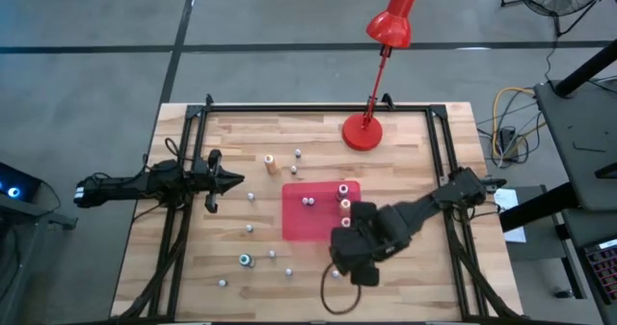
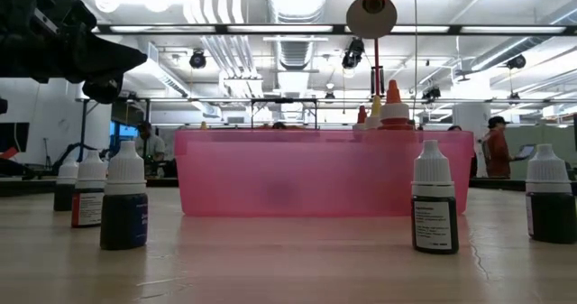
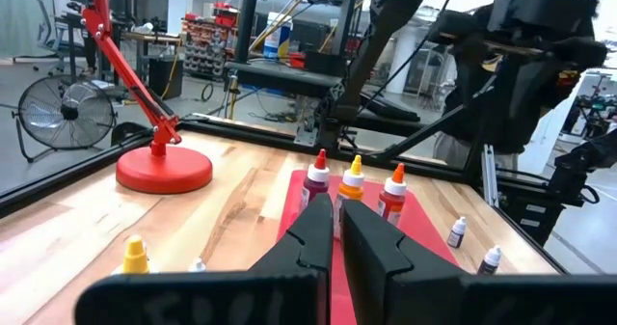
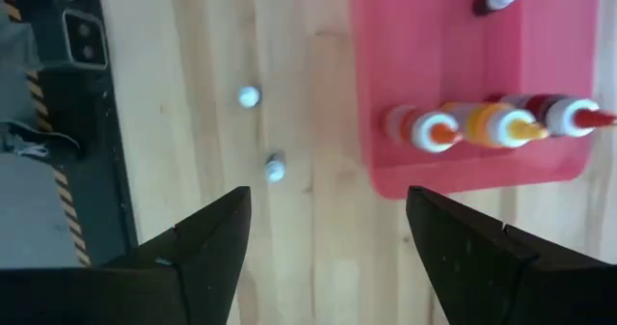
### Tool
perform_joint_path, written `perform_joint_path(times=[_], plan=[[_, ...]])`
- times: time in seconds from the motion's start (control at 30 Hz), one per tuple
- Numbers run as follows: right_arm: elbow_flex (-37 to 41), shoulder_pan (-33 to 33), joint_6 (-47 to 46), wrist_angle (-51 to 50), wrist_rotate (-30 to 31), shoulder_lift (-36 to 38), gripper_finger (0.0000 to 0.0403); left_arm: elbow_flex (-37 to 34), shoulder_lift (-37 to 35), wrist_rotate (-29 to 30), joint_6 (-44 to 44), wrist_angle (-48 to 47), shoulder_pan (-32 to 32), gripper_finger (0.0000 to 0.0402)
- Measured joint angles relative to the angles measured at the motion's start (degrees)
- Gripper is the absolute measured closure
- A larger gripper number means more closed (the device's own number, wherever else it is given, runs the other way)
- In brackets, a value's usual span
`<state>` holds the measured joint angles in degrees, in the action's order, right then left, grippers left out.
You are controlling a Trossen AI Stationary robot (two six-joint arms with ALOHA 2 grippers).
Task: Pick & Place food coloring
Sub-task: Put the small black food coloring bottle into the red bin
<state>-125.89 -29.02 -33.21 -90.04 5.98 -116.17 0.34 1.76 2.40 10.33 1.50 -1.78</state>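
Right gripper [image 4: 328, 248] hangs wide open and empty near the red tray [image 1: 299, 219] with three bottles [image 1: 344, 203], left gripper [image 1: 236, 179] pinched shut, empty.

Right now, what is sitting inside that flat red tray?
The red tray holds three larger bottles in a row along one edge, capped orange, yellow and red, plus two tiny bottles. The right arm's gripper covers one corner.

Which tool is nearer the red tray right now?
Right. The right tool hangs open just off the red tray, at its near right corner; the left tool sits shut farther off to its left.
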Motion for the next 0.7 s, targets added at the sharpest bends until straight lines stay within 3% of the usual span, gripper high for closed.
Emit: perform_joint_path(times=[0.23, 0.7], plan=[[5.1, -2.7, -1.0, 0.2, -0.1, -2.2, 0.0131, 0.0, 0.0, 0.0, 0.0, 0.0, 0.0, 0.0402], [15.8, -4.1, -3.2, 10.1, 1.5, -0.3, 0.0143, 0.0, 0.0, 0.0, 0.0, 0.0, 0.0, 0.0402]])
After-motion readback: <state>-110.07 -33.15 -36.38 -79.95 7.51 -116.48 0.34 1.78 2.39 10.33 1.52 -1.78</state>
